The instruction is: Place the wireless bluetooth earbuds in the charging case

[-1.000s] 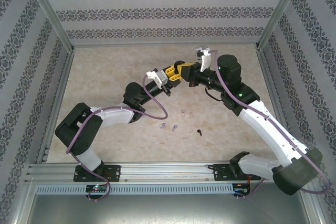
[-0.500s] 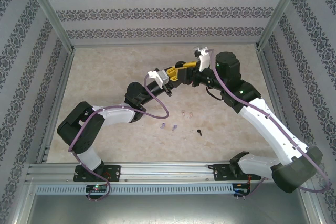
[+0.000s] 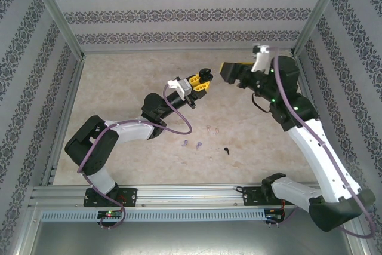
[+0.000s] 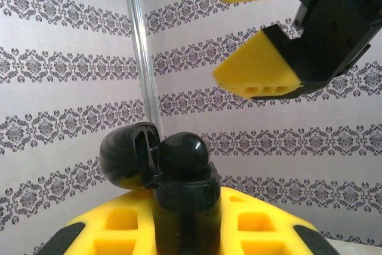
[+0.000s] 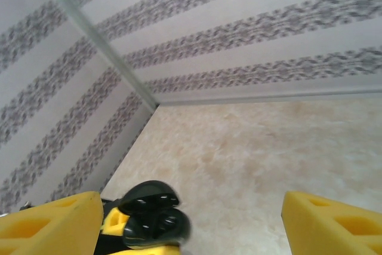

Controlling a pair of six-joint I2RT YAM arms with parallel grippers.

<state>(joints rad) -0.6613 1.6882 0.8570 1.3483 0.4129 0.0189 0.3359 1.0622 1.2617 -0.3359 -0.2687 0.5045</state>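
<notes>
Over the beige table [image 3: 119, 88], my right gripper [image 3: 229, 71] hung with its jaws spread wide, holding nothing, near the left gripper [image 3: 202, 83]. That one was clamped on the black charging case [image 3: 206, 74], lid flipped open (up in the air, off the table). Loose near the front lay the pink earbuds [image 3: 212, 128], the purple earbuds [image 3: 192, 144] and a black earbud [image 3: 227, 150].

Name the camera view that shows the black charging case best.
Left wrist: the black charging case sits large and sharp, lid open, clamped in the left gripper. Right wrist catches it open-faced, low in frame; top external shows it as a tiny dark speck.
</notes>
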